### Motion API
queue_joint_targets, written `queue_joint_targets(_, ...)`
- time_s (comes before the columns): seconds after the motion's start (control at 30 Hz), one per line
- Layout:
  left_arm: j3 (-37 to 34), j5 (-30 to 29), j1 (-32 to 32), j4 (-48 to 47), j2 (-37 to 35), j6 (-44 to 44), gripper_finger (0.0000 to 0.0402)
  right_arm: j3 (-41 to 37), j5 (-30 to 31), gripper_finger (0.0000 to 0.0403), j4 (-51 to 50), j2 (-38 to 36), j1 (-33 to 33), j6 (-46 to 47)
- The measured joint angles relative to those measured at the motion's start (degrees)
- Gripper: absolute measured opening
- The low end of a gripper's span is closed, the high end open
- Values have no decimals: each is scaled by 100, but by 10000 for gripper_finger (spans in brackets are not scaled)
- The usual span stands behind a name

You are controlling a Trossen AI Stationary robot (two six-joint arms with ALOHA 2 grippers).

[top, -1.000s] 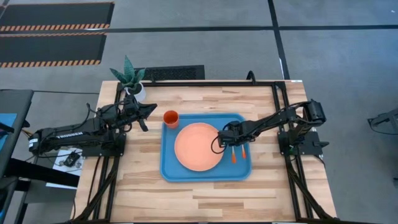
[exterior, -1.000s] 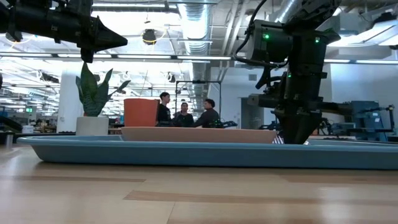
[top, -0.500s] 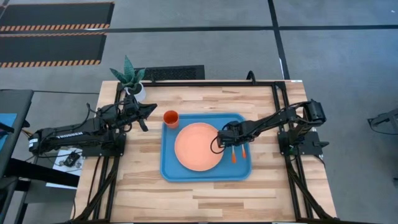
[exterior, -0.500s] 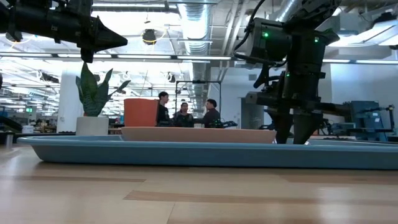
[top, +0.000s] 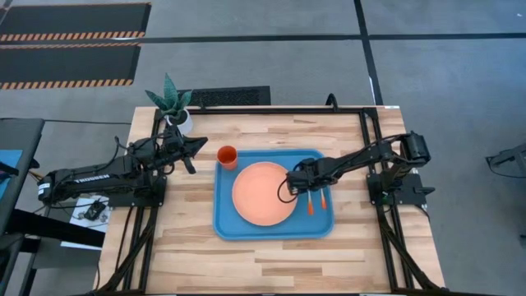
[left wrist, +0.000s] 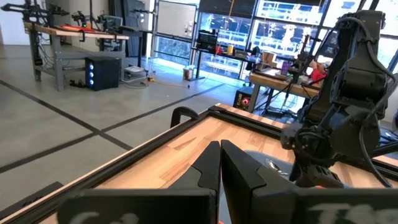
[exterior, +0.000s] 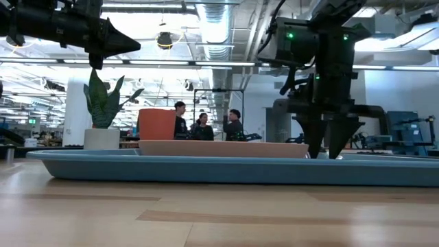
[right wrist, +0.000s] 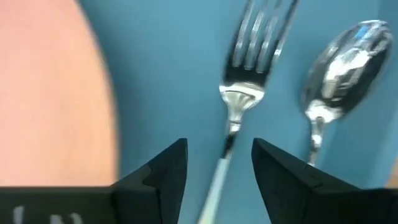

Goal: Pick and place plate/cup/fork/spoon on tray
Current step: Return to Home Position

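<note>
Fork released on tray, jaws now spread.
Right wrist view alone shows fork (right wrist: 249, 81) lying beside spoon (right wrist: 342, 68) on tray (right wrist: 174, 74), between wide-open right gripper (right wrist: 219, 163) fingers, ungripped; narrower earlier. Left gripper (left wrist: 220, 163) closed, empty.

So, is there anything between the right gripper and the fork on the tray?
Nothing visible. The right gripper is open directly over the fork, which lies flat on the tray between the plate and the spoon.
</note>
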Motion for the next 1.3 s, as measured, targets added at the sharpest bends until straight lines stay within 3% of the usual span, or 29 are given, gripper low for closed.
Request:
queue_joint_targets(0.63, 0, 0, 0, -98, 0, -13, 0, 490, 159, 204, -733, -2, -4, -443)
queue_joint_targets(0.87, 0, 0, 0, -98, 0, -13, 0, 778, 145, 192, -1167, -2, -184, -1195)
queue_joint_targets(1.07, 0, 0, 0, -164, 0, -13, 0, 1100, 138, 150, -1240, -88, -388, -2648)
queue_joint_targets(1.3, 0, 0, 0, -222, 2, -15, 0, 1160, 160, 59, -1121, -764, -794, -4296)
